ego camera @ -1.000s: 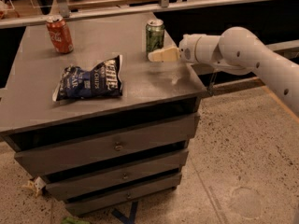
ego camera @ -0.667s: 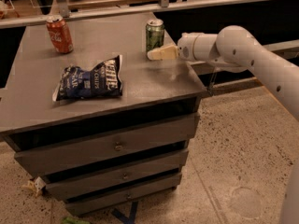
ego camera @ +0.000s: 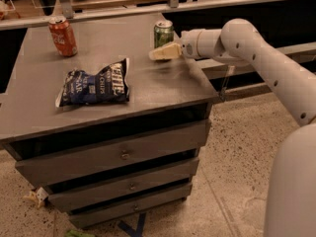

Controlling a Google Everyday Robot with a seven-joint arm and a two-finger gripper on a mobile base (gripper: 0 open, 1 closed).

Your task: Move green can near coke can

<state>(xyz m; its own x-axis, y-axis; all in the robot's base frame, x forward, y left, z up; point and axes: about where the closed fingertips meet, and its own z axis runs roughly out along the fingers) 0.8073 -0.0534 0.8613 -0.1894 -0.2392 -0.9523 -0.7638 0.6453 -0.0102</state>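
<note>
The green can (ego camera: 163,33) stands upright near the back right of the grey cabinet top (ego camera: 148,85). The coke can (ego camera: 63,35) stands upright at the back left, far from the green can. My gripper (ego camera: 164,52) reaches in from the right on a white arm (ego camera: 247,48). It is just in front of the green can's lower part and hides its base. I cannot tell whether it touches the can.
A dark blue chip bag (ego camera: 96,83) lies flat on the cabinet top between the two cans, nearer the front. The cabinet has drawers (ego camera: 118,154) below. A railing and shelf (ego camera: 148,6) run behind it. Speckled floor (ego camera: 232,181) lies to the right.
My gripper has edged a little to the left, across the front of the green can. The cans and the chip bag have not moved.
</note>
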